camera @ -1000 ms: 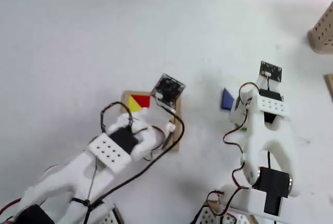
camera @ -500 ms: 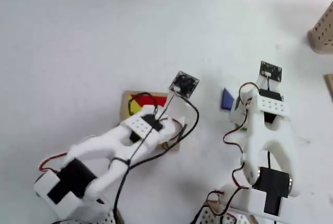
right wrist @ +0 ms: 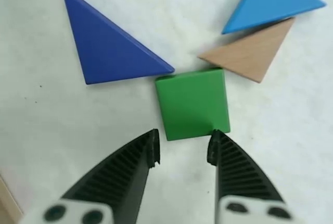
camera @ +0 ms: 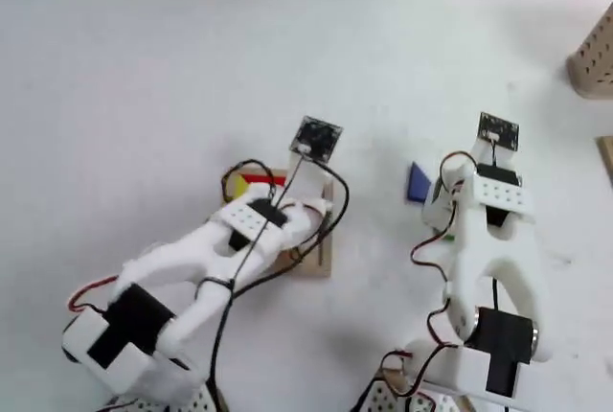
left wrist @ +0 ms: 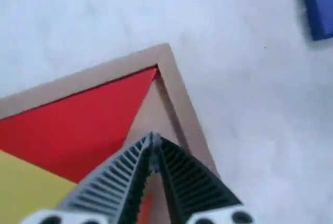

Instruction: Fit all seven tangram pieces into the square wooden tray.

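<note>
Above the tray (left wrist: 179, 91), left tool (left wrist: 152, 140) is closed; right tool (right wrist: 182, 148) gapes near the green square (right wrist: 192, 101).

The left arm (camera: 192, 259) and right arm (camera: 484, 240) are white moulded plastic with black motor blocks (camera: 503, 335), strung with thin red and black cables (camera: 414, 251). Each wrist carries a small black square camera board (camera: 316, 139). The fingers (right wrist: 125, 177) are dark grey and ribbed, set on white bases with dark round holes.
</note>
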You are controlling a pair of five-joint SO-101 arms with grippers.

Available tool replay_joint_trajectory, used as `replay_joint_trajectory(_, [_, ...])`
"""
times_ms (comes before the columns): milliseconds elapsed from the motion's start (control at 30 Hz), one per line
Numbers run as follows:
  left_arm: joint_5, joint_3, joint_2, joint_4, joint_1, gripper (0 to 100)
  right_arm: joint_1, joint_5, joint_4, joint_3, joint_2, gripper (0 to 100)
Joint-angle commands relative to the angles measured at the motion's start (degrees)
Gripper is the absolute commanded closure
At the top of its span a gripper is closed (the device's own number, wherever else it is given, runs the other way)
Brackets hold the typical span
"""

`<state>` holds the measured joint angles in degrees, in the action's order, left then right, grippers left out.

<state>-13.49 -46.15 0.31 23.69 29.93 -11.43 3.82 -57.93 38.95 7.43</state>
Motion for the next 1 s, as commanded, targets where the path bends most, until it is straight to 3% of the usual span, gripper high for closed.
replay_joint_trajectory(0, [-0.62,0.0,-0.75,2.81,-0.48,98,0.13,-0.53,0.4,-2.02,0.31,84.4])
replay_joint_trajectory(467, [-0.18,-15.21,-16.92,5.36,-0.75,98,0.13,-0.53,0.48,-2.02,0.31,84.4])
replay_joint_trajectory(967, [-0.18,-12.13,-17.54,5.89,-2.24,98,0.48,-0.53,0.48,-1.93,0.22,84.4])
